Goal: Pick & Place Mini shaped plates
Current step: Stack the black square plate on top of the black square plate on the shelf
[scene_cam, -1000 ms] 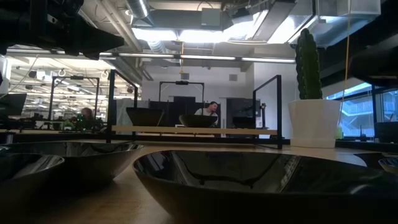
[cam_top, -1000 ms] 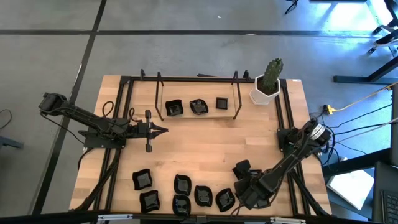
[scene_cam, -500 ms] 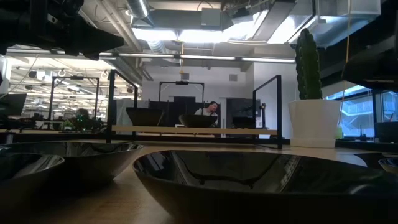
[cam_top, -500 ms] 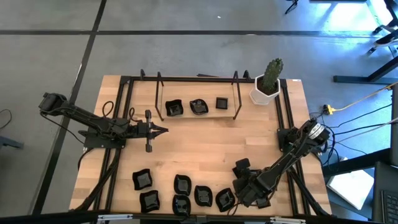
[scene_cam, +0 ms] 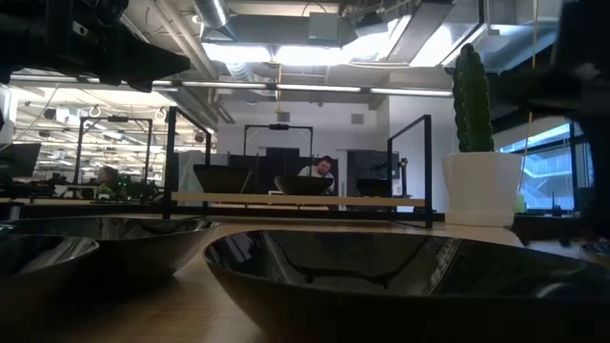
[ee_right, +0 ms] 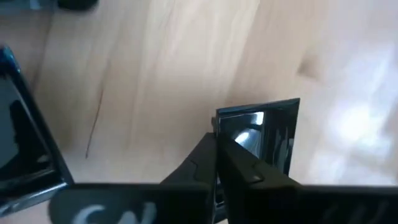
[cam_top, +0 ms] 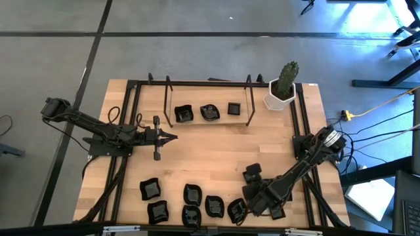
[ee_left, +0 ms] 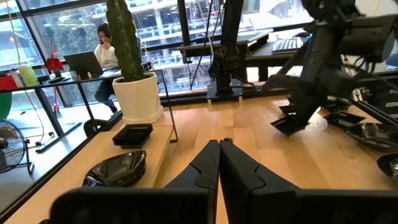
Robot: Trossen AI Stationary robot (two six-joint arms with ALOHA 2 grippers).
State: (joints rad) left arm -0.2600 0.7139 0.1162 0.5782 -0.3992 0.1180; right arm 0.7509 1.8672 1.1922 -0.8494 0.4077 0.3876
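Since a second ago my right arm has swung its gripper (cam_top: pixel 252 183) slightly leftward along the near edge, toward the row of black plates (cam_top: pixel 190 204).

From above, I see my left gripper (cam_top: pixel 172 137) parked mid-table, fingers pressed together. Three more dishes (cam_top: pixel 209 112) sit on the rack (cam_top: pixel 168 101) at the far side, near the cactus pot (cam_top: pixel 283 85).

At table height, big dark bowls (scene_cam: pixel 381 276) fill the foreground; the pot (scene_cam: pixel 481 186) stands behind.

My left wrist camera shows its jaws closed on nothing, the cactus (ee_left: pixel 127 50) ahead.

My right wrist camera shows the jaws pinched narrow on the edge of a small square plate (ee_right: pixel 267 134) over the wooden table (ee_right: pixel 155 68).
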